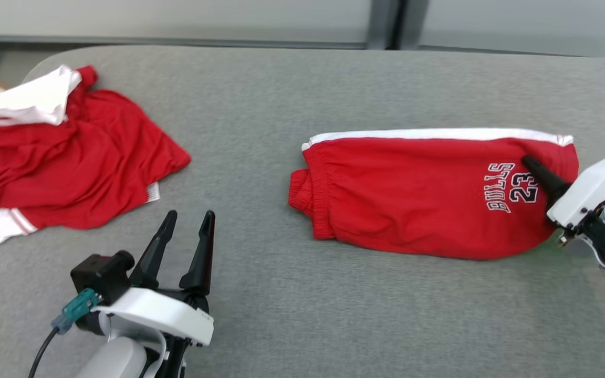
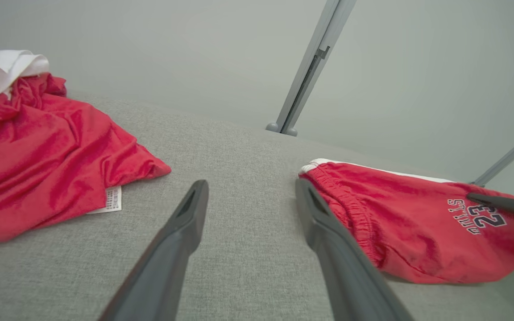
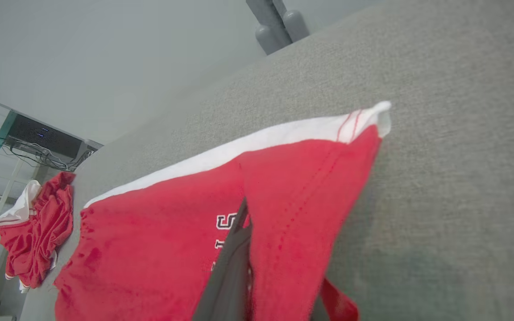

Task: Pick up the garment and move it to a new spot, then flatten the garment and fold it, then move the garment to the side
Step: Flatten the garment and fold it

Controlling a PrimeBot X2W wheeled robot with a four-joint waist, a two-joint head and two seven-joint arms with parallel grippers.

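Pinching the hem end of the folded red jersey shorts (image 1: 418,194), with their white side stripe and number print, the right claw (image 1: 533,167) is closed tight on a fold of cloth. In the right wrist view the red fabric rides up over one dark finger (image 3: 232,263).

The shorts lie flat, folded lengthwise, on the right half of the grey fabric-covered worktop (image 1: 302,89). The gathered waistband points toward the middle and the hem toward the right edge. The left claw (image 1: 190,215) hovers over bare worktop at the near left, spread wide and holding nothing, near the waistband but apart from it.

The fold looks done, so the step in hand is probably moving the shorts aside.

- **Fold peeling open:** I cannot tell whether the grip has caught both layers or only the top one. If only the top one, a lift would peel the fold open.
- **Bunching or skewing:** With one end held and the waistband free, a drag across the rough cover could bunch the elastic end or skew the stripe.
- **Cloth slipping out:** The fabric looks thin and slick, so a quick pull might draw it out of the pinch.

A crumpled red-and-white garment (image 1: 71,157) lies well apart at the far left. It would matter only if the shorts were carried that way.
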